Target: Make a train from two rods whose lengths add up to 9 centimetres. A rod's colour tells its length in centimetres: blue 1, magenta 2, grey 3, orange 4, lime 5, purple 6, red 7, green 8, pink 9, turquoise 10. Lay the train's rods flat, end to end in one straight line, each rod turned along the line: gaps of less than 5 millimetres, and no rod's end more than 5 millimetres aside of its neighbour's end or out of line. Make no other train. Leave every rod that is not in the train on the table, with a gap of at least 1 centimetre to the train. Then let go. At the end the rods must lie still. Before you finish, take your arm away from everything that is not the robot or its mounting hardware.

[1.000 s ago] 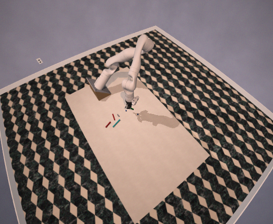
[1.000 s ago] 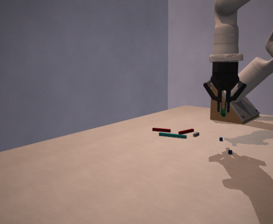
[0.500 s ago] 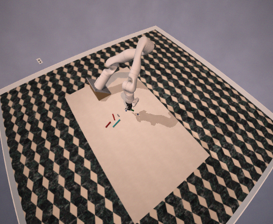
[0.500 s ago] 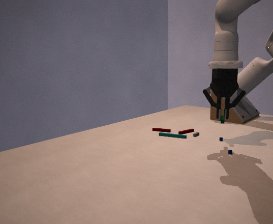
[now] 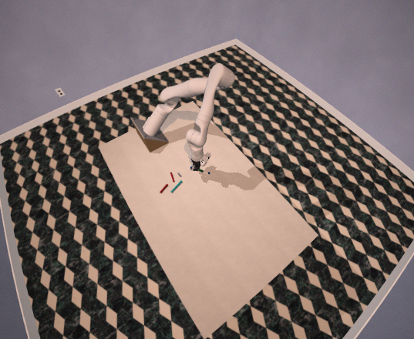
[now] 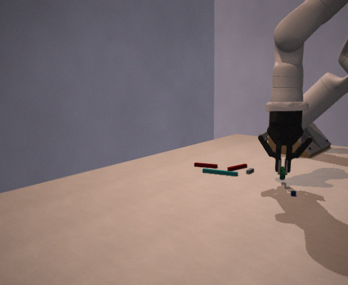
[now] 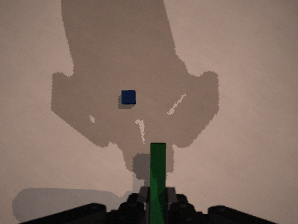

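My gripper point(image 6: 282, 171) is shut on a green rod point(image 6: 282, 173) and holds it low over the table, pointing down. In the wrist view the green rod point(image 7: 157, 175) sticks out forward from between my fingers, with its shadow just to its left. A small blue cube rod point(image 7: 128, 97) lies on the table ahead of the green rod's tip, a little to the left and apart from it. The blue rod also shows in the exterior and top views point(image 6: 293, 193) point(image 5: 209, 173), inside the arm's shadow, near the green rod point(image 5: 200, 169).
To the left lie two red rods point(image 6: 205, 165) point(image 6: 237, 167), a turquoise rod point(image 6: 220, 172) and a short grey rod point(image 6: 250, 170), grouped apart from the gripper. The arm's base point(image 5: 152, 136) stands at the table's far end.
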`<state>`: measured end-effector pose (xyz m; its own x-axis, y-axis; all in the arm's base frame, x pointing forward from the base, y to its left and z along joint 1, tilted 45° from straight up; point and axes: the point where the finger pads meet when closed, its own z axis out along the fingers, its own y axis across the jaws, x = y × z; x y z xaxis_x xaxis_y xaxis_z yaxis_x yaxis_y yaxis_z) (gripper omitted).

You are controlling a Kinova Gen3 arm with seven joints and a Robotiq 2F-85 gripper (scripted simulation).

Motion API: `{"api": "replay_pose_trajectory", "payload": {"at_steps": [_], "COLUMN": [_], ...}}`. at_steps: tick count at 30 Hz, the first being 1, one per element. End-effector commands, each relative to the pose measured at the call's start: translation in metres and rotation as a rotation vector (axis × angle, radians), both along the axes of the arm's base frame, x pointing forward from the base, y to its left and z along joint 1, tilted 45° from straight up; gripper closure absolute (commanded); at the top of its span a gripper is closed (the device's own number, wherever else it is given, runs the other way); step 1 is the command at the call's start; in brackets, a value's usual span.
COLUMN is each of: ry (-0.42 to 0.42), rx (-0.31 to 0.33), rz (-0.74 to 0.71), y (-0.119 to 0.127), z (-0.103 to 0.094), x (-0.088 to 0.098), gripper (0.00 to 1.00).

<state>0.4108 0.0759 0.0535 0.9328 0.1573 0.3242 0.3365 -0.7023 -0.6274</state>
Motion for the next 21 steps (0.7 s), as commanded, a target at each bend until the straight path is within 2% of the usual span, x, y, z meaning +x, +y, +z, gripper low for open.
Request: {"api": "replay_pose_trajectory", "payload": {"at_steps": [1, 21], "ry": [0.013, 0.013], "rx": [0.005, 0.005], "rz": [0.006, 0.006], "y": [0.0069, 0.0103], "z": [-0.0079, -0.0113], "x": [-0.0033, -0.0028], "gripper": [0.95, 0.95]}}
